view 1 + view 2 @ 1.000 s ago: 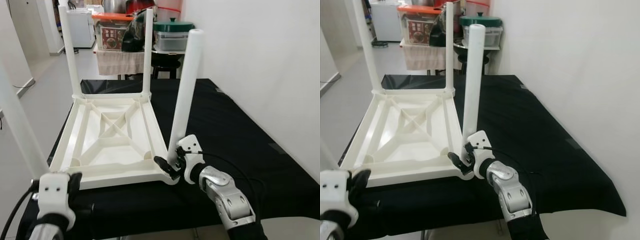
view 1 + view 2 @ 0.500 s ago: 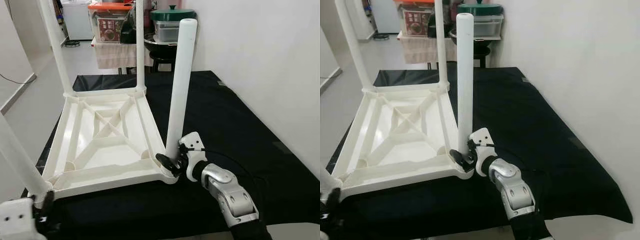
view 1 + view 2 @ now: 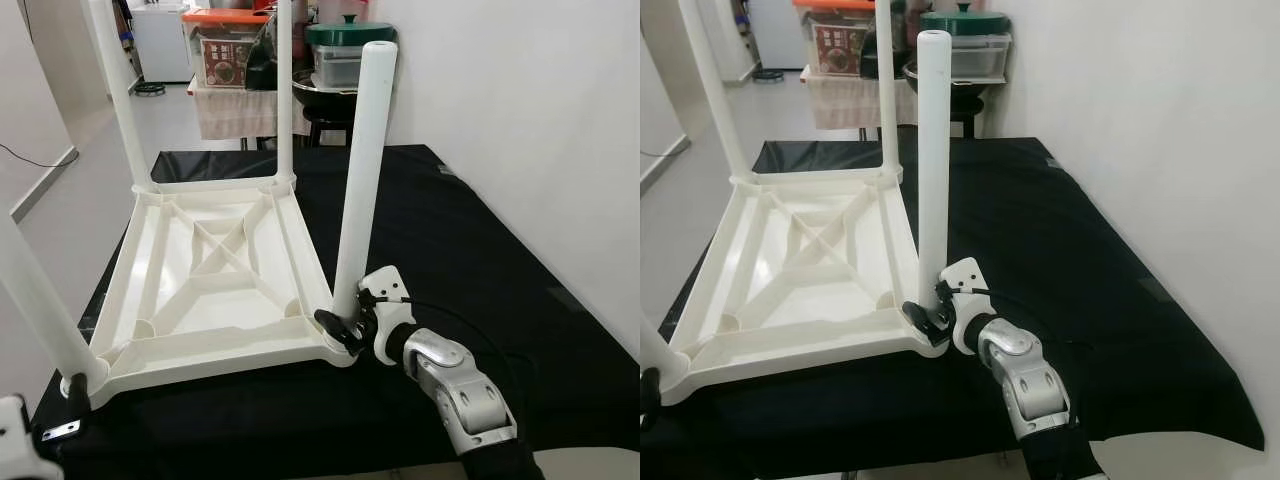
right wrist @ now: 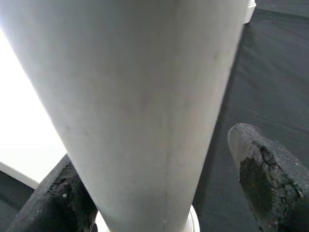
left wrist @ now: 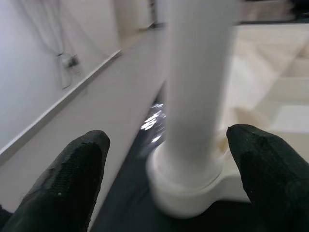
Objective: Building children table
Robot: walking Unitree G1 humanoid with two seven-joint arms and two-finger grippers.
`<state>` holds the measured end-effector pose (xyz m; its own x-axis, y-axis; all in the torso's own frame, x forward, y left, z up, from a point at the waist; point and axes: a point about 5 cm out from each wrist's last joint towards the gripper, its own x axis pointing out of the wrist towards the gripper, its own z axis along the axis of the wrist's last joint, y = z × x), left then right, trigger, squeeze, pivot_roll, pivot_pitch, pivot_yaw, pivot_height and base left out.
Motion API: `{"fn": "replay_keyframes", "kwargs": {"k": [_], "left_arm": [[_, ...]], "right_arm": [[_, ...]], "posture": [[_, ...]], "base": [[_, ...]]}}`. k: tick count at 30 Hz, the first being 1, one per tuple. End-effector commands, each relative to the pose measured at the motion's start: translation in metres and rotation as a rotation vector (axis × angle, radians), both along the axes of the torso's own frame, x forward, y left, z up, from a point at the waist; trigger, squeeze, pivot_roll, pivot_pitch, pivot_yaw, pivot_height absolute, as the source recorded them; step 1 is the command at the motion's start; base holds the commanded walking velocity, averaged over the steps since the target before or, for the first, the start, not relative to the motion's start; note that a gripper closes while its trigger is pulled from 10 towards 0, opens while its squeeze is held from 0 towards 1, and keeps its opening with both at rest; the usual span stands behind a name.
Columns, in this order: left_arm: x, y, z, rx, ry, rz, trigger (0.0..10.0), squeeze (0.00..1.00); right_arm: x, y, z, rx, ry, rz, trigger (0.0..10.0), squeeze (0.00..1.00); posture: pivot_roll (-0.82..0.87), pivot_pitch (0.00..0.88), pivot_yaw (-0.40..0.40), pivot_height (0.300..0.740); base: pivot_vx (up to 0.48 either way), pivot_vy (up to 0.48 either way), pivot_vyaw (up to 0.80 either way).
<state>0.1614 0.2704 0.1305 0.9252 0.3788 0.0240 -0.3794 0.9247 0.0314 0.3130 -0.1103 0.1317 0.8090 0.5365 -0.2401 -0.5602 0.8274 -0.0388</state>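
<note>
Left eye view: upturned white table (image 3: 215,280) lying on black-draped worktop (image 3: 470,250), four legs pointing up. Near right leg (image 3: 362,180) upright in its corner socket, right gripper (image 3: 345,328) at its base, jaws spread around the foot of the leg. Near left leg (image 3: 35,300) upright in its corner socket. Storage boxes (image 3: 225,60) and lidded pot (image 3: 345,55) on a stand beyond the worktop.

Right eye view: same scene; silver right arm (image 3: 1025,385) reaching in from below, right gripper just beside the table's near right corner. White wall (image 3: 1140,120) to the right.

Left wrist view: left gripper (image 5: 166,169) with jaws spread wide, black fingertips (image 5: 72,174) either side of near left leg, apart from it; socket collar (image 5: 188,191) seated at the table corner.

Right wrist view: near right leg very close, black fingertips (image 4: 263,176) flanking it, jaws not closed on it.
</note>
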Motion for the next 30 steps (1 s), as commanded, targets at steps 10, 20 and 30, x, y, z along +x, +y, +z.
{"fn": "replay_keyframes", "kwargs": {"k": [10,20,30], "left_arm": [[0.041,-0.014,0.004,0.030,-0.004,-0.238,10.0,0.00],[0.037,0.005,-0.002,0.036,-0.002,-0.148,10.0,0.00],[0.048,0.015,-0.019,-0.025,0.000,-0.132,10.0,0.00]], "right_arm": [[-0.001,0.004,0.001,-0.003,0.003,0.023,10.0,0.00],[-0.001,0.002,0.004,0.004,-0.005,0.030,10.0,0.00],[0.001,-0.004,0.042,0.110,-0.103,0.076,10.0,0.00]], "posture": [[0.05,0.000,-0.045,0.740],[0.05,0.000,-0.049,0.740],[0.01,0.000,-0.042,0.740]], "base": [[0.000,0.000,0.00],[0.000,0.000,0.00],[0.000,0.000,0.00]]}}
